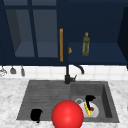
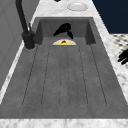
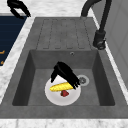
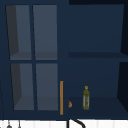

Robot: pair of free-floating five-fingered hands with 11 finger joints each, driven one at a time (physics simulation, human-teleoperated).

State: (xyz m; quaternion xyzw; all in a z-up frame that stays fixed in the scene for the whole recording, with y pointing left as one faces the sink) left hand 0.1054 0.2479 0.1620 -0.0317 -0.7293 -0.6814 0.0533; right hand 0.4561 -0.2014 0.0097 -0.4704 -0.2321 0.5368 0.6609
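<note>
A white plate (image 1: 94, 113) lies in the sink basin (image 1: 106, 100) with a long yellow piece of food (image 3: 60, 87) and a small red piece (image 3: 65, 93) on it. My right hand (image 3: 63, 72) hovers low over the plate, its fingers stretched down onto the yellow piece's end near the drain (image 3: 82, 80). This hand (image 1: 90, 98) sits at the plate's far edge and shows again as the same hand (image 2: 63, 29) above the plate's rim (image 2: 55, 43). My left hand (image 1: 36, 115) hangs with relaxed fingers at the drainboard's front left corner, holding nothing.
A big red ball (image 1: 67, 115) shows in front of the sink in the front view. The black faucet (image 1: 68, 75) stands behind the ribbed drainboard (image 2: 63, 75). Above, an open cabinet shelf holds an olive bottle (image 4: 86, 98) beside a glass door with an orange handle (image 4: 61, 97).
</note>
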